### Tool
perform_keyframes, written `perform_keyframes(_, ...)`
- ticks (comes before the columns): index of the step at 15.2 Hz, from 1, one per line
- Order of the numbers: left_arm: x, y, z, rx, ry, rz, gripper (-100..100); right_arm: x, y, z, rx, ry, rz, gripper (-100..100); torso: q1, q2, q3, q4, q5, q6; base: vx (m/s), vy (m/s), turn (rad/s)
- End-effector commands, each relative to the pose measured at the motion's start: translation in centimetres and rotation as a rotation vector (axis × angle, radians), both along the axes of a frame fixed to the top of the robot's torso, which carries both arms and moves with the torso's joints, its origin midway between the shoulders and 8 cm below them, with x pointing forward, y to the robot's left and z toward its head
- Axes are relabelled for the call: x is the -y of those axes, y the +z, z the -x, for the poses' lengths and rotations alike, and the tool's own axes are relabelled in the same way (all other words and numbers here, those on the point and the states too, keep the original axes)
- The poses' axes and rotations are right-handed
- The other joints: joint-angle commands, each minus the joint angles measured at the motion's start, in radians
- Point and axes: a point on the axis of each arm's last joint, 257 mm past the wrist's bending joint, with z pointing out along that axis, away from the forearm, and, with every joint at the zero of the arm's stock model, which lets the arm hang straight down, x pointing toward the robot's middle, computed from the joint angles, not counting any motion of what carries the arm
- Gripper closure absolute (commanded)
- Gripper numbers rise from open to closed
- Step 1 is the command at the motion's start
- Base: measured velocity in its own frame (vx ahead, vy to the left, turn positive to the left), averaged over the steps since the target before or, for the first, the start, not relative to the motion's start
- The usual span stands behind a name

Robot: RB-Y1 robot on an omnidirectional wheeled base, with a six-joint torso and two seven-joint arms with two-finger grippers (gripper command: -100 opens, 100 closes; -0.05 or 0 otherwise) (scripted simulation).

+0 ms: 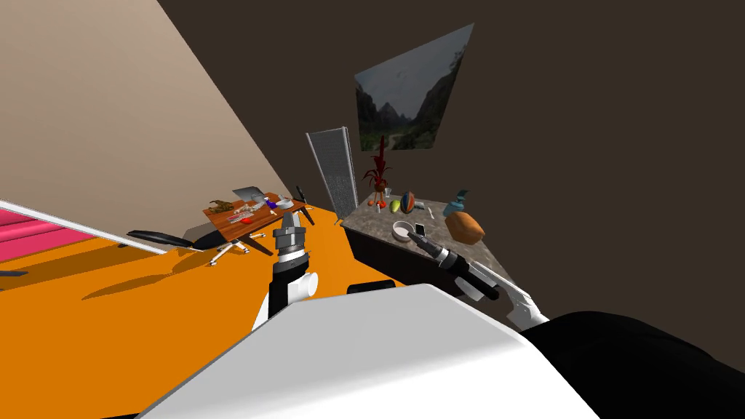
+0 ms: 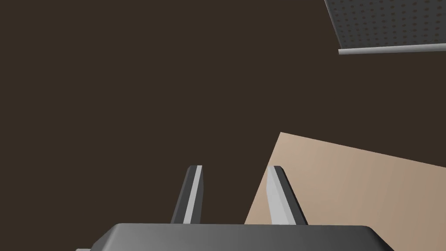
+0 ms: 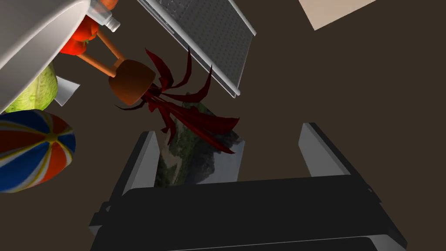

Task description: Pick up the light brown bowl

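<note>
The bowl (image 1: 401,230) looks pale off-white and sits near the front edge of a grey stone-topped counter (image 1: 378,222). My right gripper (image 1: 417,235) hovers just beside it, above a small phone (image 1: 420,229). In the right wrist view the bowl's pale wall (image 3: 35,30) lies off to the side, beyond one finger. That right gripper (image 3: 231,152) is open, with nothing between its fingers. My left gripper (image 1: 289,218) is raised over the orange floor, away from the counter. Its fingers (image 2: 194,191) stand apart with a narrow gap and hold nothing.
Past the bowl on the counter are a striped ball (image 3: 30,150), a green fruit (image 3: 37,91), a red fruit (image 3: 80,39) and a red-leaved plant (image 1: 378,178). An orange-brown lump (image 1: 464,227) and a teal bottle (image 1: 460,200) stand further right. A cluttered wooden desk (image 1: 247,214) and an office chair (image 1: 218,244) are left.
</note>
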Motion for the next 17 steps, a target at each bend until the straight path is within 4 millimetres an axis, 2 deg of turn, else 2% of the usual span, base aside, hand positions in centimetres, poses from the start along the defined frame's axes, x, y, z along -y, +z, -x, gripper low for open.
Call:
perform_keyframes(1, 0.0, 0.0, 0.0, 0.0, 0.0, 0.0, 0, 0.8, -0.9, 0.2, -0.023, 0.015, 0.054, -100, 0.0, 0.0, 0.0, 0.0, 0.0, 0.0, 0.041, 0.053, 0.135)
perform_keyframes(2, 0.0, 0.0, 0.0, 0.0, 0.0, 0.0, 0, 0.8, -0.9, 0.2, -0.024, 0.019, 0.061, -100, 0.0, 0.0, 0.0, 0.0, 0.0, 0.0, 0.033, 0.033, 0.048)
perform_keyframes(3, 0.0, 0.0, 0.0, 0.0, 0.0, 0.0, 0, 1.8, -2.1, 0.5, -0.05, 0.024, 0.108, -100, 0.0, 0.0, 0.0, 0.0, 0.0, 0.0, 0.043, 0.039, 0.11)
perform_keyframes(5, 0.0, 0.0, 0.0, 0.0, 0.0, 0.0, 0, 1.9, -2.2, 0.5, -0.055, 0.038, 0.132, -100, 0.0, 0.0, 0.0, 0.0, 0.0, 0.0, 0.04, 0.038, 0.086)
perform_keyframes(6, 0.0, 0.0, 0.0, 0.0, 0.0, 0.0, 0, 2.9, -3.4, 0.8, -0.082, 0.044, 0.181, -100, 0.0, 0.0, 0.0, 0.0, 0.0, 0.0, 0.032, 0.036, 0.106)
perform_keyframes(8, 0.0, 0.0, 0.0, 0.0, 0.0, 0.0, 0, 3.1, -3.4, 0.9, -0.086, 0.058, 0.203, -100, 0.0, 0.0, 0.0, 0.0, 0.0, 0.0, 0.036, 0.035, 0.087)
perform_keyframes(9, 0.0, 0.0, 0.0, 0.0, 0.0, 0.0, 0, 4.2, -4.5, 1.2, -0.113, 0.065, 0.254, -100, 0.0, 0.001, 0.0, 0.0, 0.0, 0.0, 0.036, 0.043, 0.12)
perform_keyframes(11, 0.0, 0.0, 0.0, 0.0, 0.0, 0.0, 0, 4.4, -4.5, 1.2, -0.117, 0.077, 0.274, -100, 0.0, 0.0, 0.0, 0.0, 0.0, 0.0, 0.031, 0.043, 0.077)
perform_keyframes(14, 0.0, 0.0, 0.0, 0.0, 0.0, 0.0, 0, 6.9, -6.6, 2.0, -0.175, 0.098, 0.384, -100, 0.001, 0.0, 0.0, 0.0, 0.0, 0.0, 0.04, 0.056, 0.134)
perform_keyframes(16, 0.0, 0.0, 0.0, 0.0, 0.0, 0.0, 0, 7.2, -6.5, 2.0, -0.18, 0.115, 0.414, -100, 0.002, 0.0, 0.0, 0.0, 0.001, 0.0, 0.033, 0.053, 0.085)
perform_keyframes(17, 0.0, 0.0, 0.0, 0.0, 0.0, 0.0, 0, 8.4, -7.5, 2.5, -0.207, 0.118, 0.454, -100, 0.001, 0.001, 0.0, 0.0, 0.001, 0.0, 0.025, 0.049, 0.097)
